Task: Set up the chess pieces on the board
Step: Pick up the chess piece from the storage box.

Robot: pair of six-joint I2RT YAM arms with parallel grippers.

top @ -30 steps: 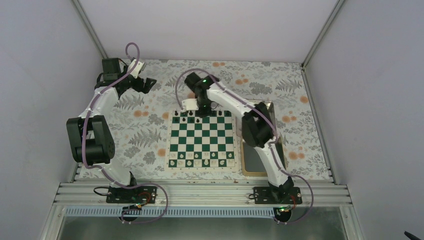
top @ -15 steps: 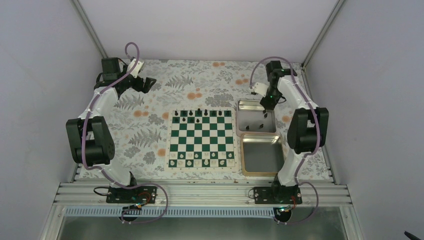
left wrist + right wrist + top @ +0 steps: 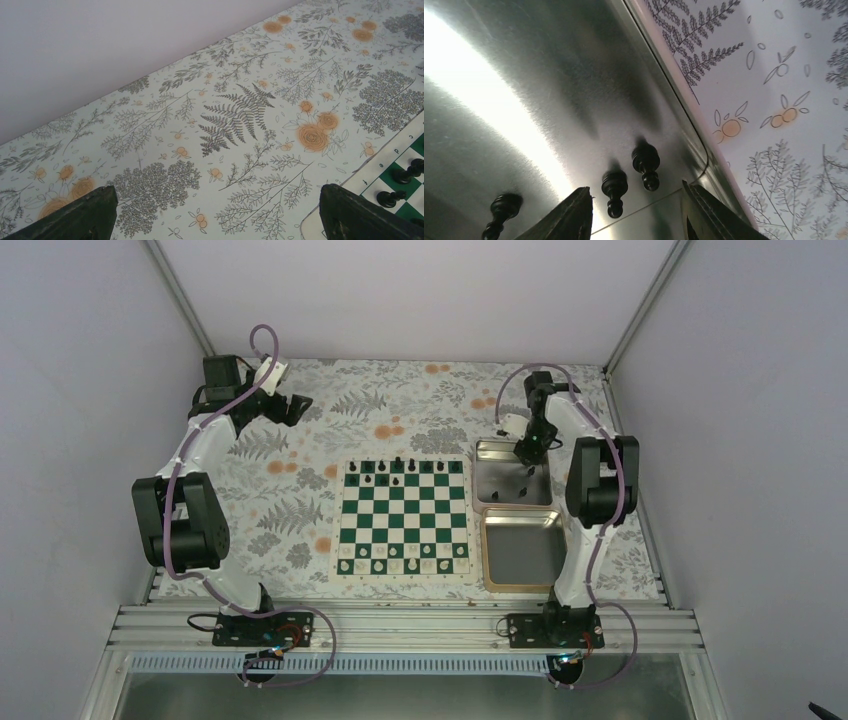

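Note:
The green and white board (image 3: 404,519) lies mid-table, its corner also in the left wrist view (image 3: 395,170). Several black pieces (image 3: 398,468) stand along its far rows; small cream pieces sit on the near rows. My right gripper (image 3: 527,453) is open and empty, low over the far silver tin (image 3: 490,449). In the right wrist view three black pawns lie on the tin floor (image 3: 524,75): two (image 3: 614,192) (image 3: 646,164) between and just beyond my open fingers, one (image 3: 499,212) at the left. My left gripper (image 3: 297,407) is open and empty over the far-left table.
A second silver tin (image 3: 518,549) lies near the board's right side, nearer the arm bases. The floral tablecloth (image 3: 225,115) covers the table. Enclosure walls rise at the back and both sides.
My right arm swung from the board's far edge rightward to the far tin, then settled lower over the pawns in it. The left arm has not moved.

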